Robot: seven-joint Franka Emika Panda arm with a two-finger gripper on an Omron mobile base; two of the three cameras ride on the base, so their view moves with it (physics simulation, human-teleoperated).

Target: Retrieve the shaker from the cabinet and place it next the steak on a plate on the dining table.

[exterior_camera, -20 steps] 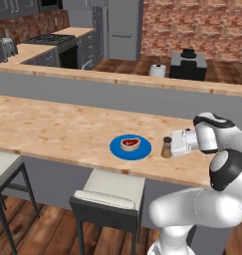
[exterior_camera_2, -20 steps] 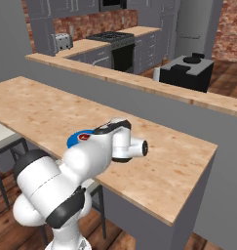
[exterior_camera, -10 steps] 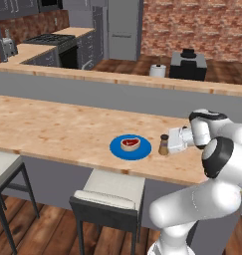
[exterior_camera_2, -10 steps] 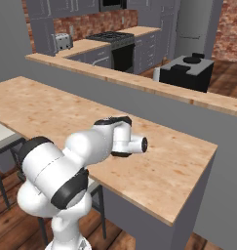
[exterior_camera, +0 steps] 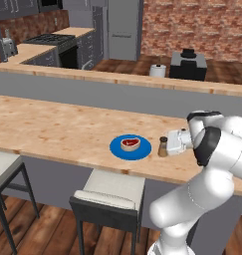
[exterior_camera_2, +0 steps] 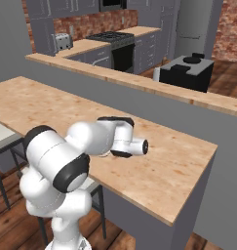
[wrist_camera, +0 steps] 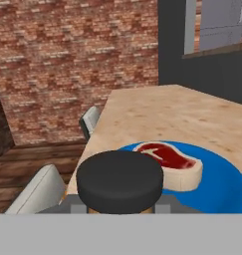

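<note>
The shaker point(exterior_camera: 163, 146), tan with a dark cap, stands upright just right of the blue plate point(exterior_camera: 117, 148) on the dining table point(exterior_camera: 53, 129). The steak point(exterior_camera: 131, 144) lies in the middle of the plate. My gripper point(exterior_camera: 170, 146) reaches in from the right, level with the table top, and is shut on the shaker. In the hand view the shaker's round black cap point(wrist_camera: 120, 180) sits between my fingertips point(wrist_camera: 71, 205), with the steak point(wrist_camera: 173, 159) and plate point(wrist_camera: 219, 187) right behind it. In the right base view my own arm hides the shaker and plate.
Two stools point(exterior_camera: 110, 191) point(exterior_camera: 3, 164) stand under the table's near edge. A raised wooden ledge point(exterior_camera: 117, 77) runs along the table's far side. The table ends at a corner point(exterior_camera_2: 207, 156) to my right. Kitchen counters and a stove point(exterior_camera: 53, 40) lie far behind.
The gripper and shaker have shifted slightly left, closer to the plate. The arm's elbow has swung upward. Plate and steak have not moved.
</note>
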